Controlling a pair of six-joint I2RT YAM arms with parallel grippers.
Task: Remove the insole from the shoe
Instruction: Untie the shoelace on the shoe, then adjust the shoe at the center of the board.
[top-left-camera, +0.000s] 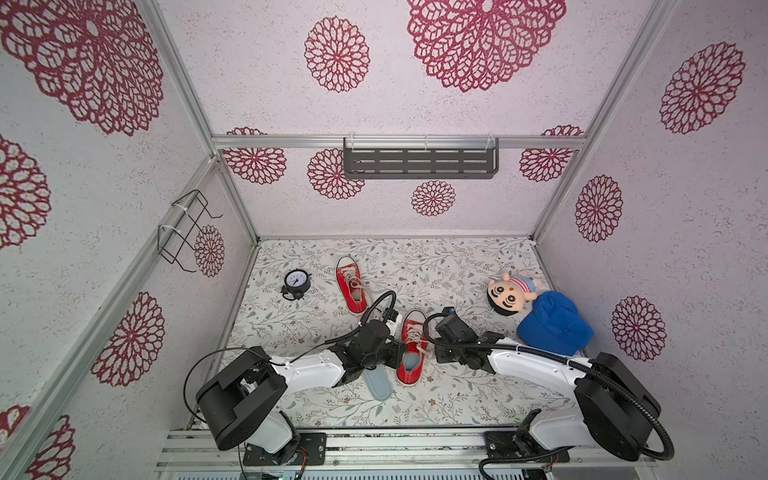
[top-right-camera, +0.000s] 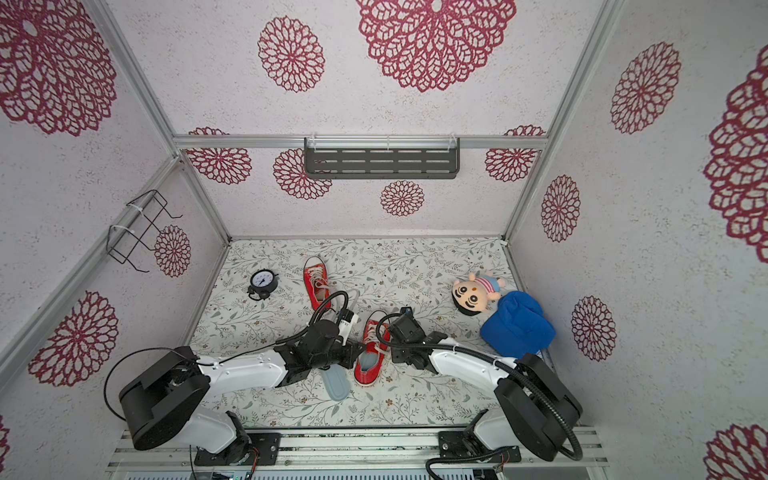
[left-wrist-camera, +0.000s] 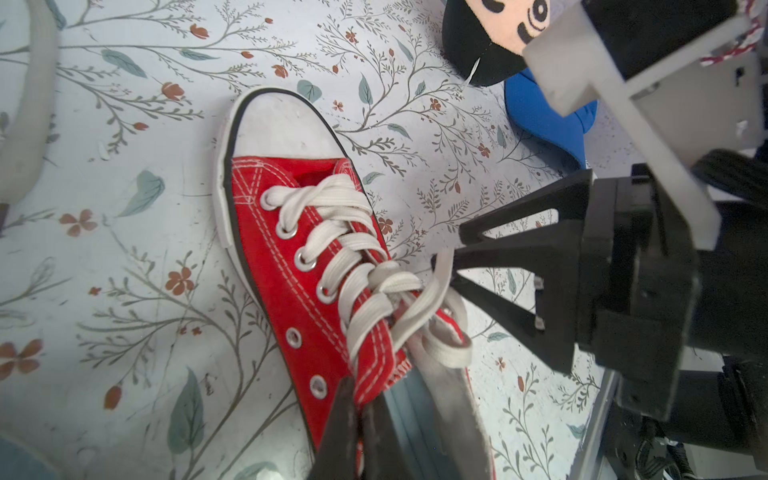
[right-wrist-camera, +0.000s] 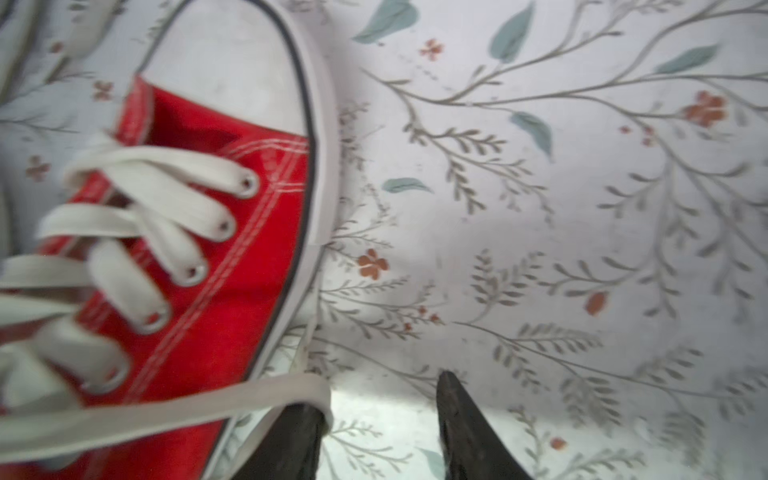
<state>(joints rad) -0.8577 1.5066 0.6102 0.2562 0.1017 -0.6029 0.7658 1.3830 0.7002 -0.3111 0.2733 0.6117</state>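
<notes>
A red canvas shoe (top-left-camera: 411, 374) with white laces lies near the front of the table, seen in both top views (top-right-camera: 368, 374). A grey-blue insole (top-left-camera: 409, 360) shows inside its opening (left-wrist-camera: 409, 428). My left gripper (left-wrist-camera: 360, 401) is shut on the red canvas edge of the shoe (left-wrist-camera: 282, 232) beside the opening. My right gripper (right-wrist-camera: 382, 395) stands open just to the right of the shoe (right-wrist-camera: 232, 249). A white lace (right-wrist-camera: 166, 411) is looped over one of its fingers and nothing sits between them. In a top view the right gripper (top-left-camera: 430, 345) is level with the laces.
A second grey-blue insole (top-left-camera: 378, 384) lies on the table beside the shoe, partly under my left arm. A second red shoe (top-left-camera: 351, 284) and a black alarm clock (top-left-camera: 296, 282) stand further back. A doll (top-left-camera: 511, 293) and a blue cap (top-left-camera: 555, 324) are at the right.
</notes>
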